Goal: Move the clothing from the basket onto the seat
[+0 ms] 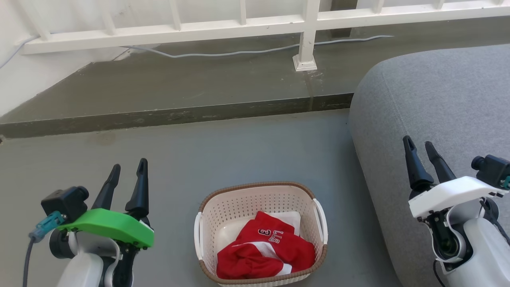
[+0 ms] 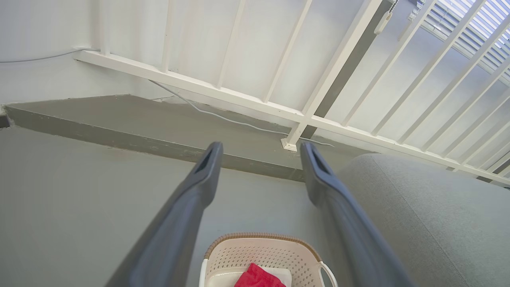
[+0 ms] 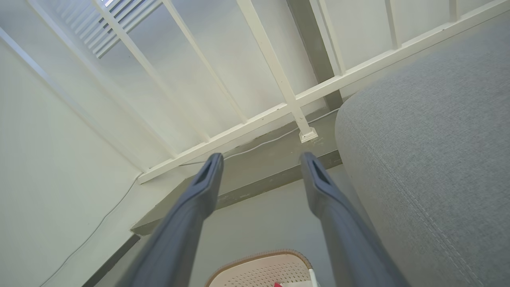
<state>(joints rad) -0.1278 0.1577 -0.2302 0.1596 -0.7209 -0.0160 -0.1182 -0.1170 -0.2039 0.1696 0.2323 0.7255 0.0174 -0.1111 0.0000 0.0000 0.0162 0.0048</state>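
The seat (image 1: 438, 99) is cut off rightward (its far end unseen).

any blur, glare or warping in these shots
Head view: soft even daylight, sharp, no hard shadows by the basket. Left wrist view: the left claw smears toward the lens, the railing fans out from wide-angle warping, the blinds wash out. Right wrist view: the right claw blurs likewise, the seat keeps its weave.

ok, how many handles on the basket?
2. One handle on the left side of the basket, the other handle on its right side, toward the seat. None seems hidden.
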